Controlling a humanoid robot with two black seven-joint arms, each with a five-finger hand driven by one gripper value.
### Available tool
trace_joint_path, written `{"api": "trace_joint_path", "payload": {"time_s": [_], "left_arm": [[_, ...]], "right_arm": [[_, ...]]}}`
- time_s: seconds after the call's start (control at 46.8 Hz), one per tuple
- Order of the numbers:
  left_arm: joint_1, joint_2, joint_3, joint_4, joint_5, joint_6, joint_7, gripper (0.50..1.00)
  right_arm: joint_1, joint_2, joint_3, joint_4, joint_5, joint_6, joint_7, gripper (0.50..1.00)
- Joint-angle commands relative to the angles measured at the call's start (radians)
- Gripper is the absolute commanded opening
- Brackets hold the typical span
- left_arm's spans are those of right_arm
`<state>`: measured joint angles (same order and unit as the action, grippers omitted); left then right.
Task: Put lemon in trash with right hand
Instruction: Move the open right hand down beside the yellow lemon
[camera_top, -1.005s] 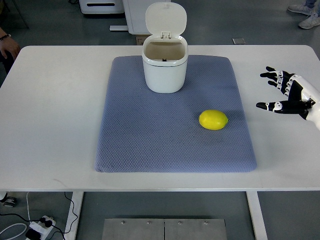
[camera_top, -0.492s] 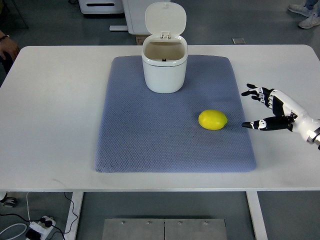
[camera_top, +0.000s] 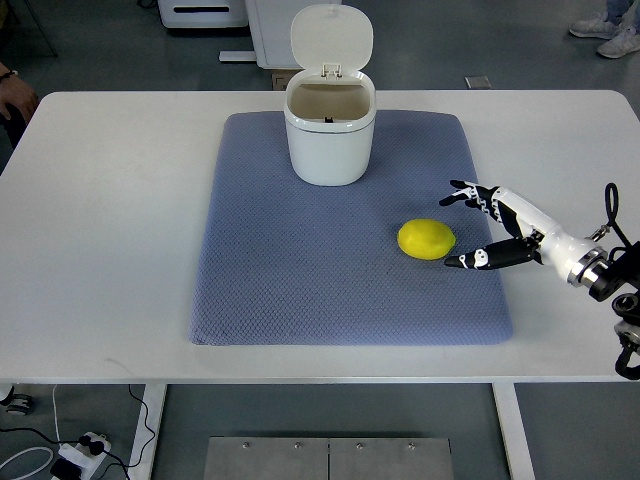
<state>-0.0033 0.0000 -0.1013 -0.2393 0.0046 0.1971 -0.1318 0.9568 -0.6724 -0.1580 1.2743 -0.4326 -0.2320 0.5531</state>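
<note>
A yellow lemon (camera_top: 426, 239) lies on the blue-grey mat (camera_top: 300, 270), right of centre. The white trash bin (camera_top: 330, 125) stands upright at the mat's back edge with its lid flipped up and its inside showing. My right hand (camera_top: 458, 226) comes in from the right edge, fingers spread open, its fingertips (camera_top: 455, 262) just right of the lemon and not touching it. Upper fingers reach above the lemon's right side and the thumb sits low beside it. The left hand is out of view.
The mat lies on a white table (camera_top: 100, 200). A person's hand (camera_top: 14, 92) shows at the far left edge, and shoes (camera_top: 610, 30) at the top right on the floor. A cable and power strip (camera_top: 70, 455) lie below the table.
My right hand has moved left across the table onto the mat's right edge, closing most of the gap to the lemon. The lemon and bin have not moved.
</note>
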Motion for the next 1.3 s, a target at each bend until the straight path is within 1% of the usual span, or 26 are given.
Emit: {"api": "trace_joint_path", "payload": {"time_s": [0.0, 0.128, 0.278, 0.363, 0.513, 0.834, 0.919, 1.133, 1.283], "left_arm": [[0.0, 0.0, 0.0, 0.0, 0.0, 0.001, 0.0, 1.0], [0.0, 0.0, 0.0, 0.0, 0.0, 0.001, 0.0, 1.0], [0.0, 0.0, 0.0, 0.0, 0.0, 0.001, 0.0, 1.0], [0.0, 0.0, 0.0, 0.0, 0.0, 0.001, 0.0, 1.0], [0.0, 0.0, 0.0, 0.0, 0.0, 0.001, 0.0, 1.0], [0.0, 0.0, 0.0, 0.0, 0.0, -0.002, 0.0, 1.0], [0.0, 0.0, 0.0, 0.0, 0.0, 0.001, 0.0, 1.0], [0.0, 0.0, 0.0, 0.0, 0.0, 0.001, 0.0, 1.0], [0.0, 0.0, 0.0, 0.0, 0.0, 0.001, 0.0, 1.0]], "right_arm": [[0.0, 0.011, 0.0, -0.001, 0.002, -0.004, -0.018, 0.985], [0.007, 0.027, 0.0, -0.012, 0.003, -0.006, -0.047, 0.985], [0.007, 0.046, -0.001, -0.029, 0.005, -0.007, -0.05, 0.985], [0.007, 0.06, -0.005, -0.03, 0.005, -0.029, -0.05, 0.983], [0.008, 0.083, -0.023, -0.036, 0.005, -0.047, -0.05, 0.954], [0.008, 0.102, -0.026, -0.066, 0.005, -0.047, -0.05, 0.933], [0.01, 0.103, -0.037, -0.067, 0.006, -0.049, -0.048, 0.912], [0.008, 0.103, -0.043, -0.067, 0.006, -0.05, -0.048, 0.908], [0.01, 0.103, -0.044, -0.067, 0.006, -0.059, -0.048, 0.864]]}}
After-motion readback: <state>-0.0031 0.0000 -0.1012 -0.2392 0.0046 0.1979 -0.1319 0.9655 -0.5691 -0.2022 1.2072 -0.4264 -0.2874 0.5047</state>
